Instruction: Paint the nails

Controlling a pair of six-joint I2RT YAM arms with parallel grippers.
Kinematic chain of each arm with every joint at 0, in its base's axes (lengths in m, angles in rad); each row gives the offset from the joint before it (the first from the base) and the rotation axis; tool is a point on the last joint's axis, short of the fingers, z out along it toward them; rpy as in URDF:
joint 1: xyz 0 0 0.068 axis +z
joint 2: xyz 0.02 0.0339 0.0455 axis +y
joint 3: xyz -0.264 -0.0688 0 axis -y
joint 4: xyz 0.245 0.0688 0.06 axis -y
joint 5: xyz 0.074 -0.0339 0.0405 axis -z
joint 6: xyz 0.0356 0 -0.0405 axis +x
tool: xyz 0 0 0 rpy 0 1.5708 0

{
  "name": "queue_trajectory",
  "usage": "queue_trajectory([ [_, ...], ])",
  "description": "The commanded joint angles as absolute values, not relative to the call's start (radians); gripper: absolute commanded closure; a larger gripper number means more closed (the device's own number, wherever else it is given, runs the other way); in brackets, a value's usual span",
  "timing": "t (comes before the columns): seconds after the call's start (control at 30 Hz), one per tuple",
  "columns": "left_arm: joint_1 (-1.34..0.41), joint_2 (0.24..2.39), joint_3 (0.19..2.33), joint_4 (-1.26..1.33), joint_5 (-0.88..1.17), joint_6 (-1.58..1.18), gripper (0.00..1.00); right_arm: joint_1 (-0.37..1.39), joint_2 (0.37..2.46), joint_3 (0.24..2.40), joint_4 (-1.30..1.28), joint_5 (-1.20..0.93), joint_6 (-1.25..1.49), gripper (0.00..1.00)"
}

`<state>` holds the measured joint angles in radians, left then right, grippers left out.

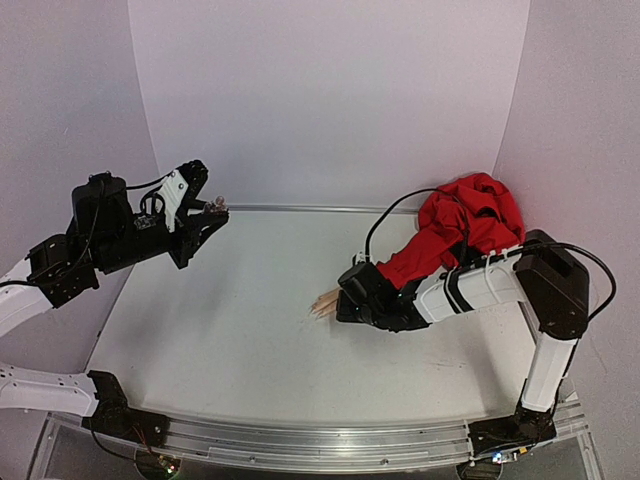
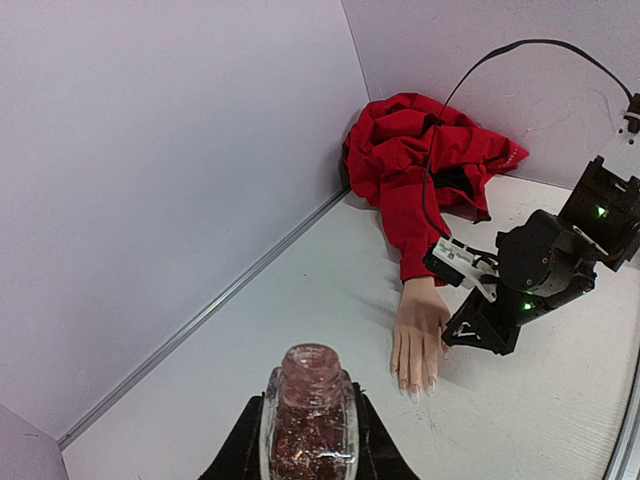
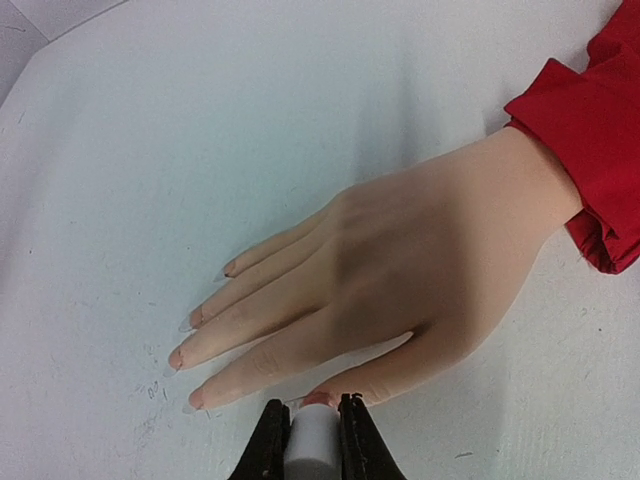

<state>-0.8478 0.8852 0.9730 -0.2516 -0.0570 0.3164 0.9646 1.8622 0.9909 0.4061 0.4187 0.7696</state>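
The pale peach mannequin hand [image 3: 400, 280] lies palm down on the white table, fingers pointing left, in a red sleeve [image 3: 590, 150]. Its nails [image 3: 188, 322] are long, clear and pointed. My right gripper [image 3: 314, 425] is shut on a white brush cap [image 3: 314, 448], whose tip is at the thumb nail [image 3: 320, 399]. In the top view this gripper [image 1: 350, 300] covers most of the hand [image 1: 322, 303]. My left gripper [image 2: 310, 440] is shut on an open glass bottle of glittery red polish [image 2: 310, 410], held in the air at the far left [image 1: 212, 212], well away from the hand [image 2: 420, 335].
The red garment [image 1: 465, 215] is heaped at the back right corner, with a black cable [image 1: 395, 210] looping over it. White walls enclose the table on three sides. A metal rail [image 1: 320, 445] runs along the near edge.
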Motion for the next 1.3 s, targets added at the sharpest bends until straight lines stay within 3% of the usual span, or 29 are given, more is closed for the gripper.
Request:
queue_trajectory([
  [0.0,-0.844,0.879,0.986,-0.222,-0.077,0.327,1.0,0.96,1.88,1.034,0.402,0.422,0.747,1.0],
  [0.8,-0.844,0.873,0.983,-0.222,-0.075,0.327,1.0,0.962,1.896,1.03,0.414,0.37,0.77,1.0],
  [1.27,-0.844,0.875,0.985,-0.223,-0.069,0.323,1.0,0.972,1.799,0.959,0.441,0.399,0.785,1.0],
])
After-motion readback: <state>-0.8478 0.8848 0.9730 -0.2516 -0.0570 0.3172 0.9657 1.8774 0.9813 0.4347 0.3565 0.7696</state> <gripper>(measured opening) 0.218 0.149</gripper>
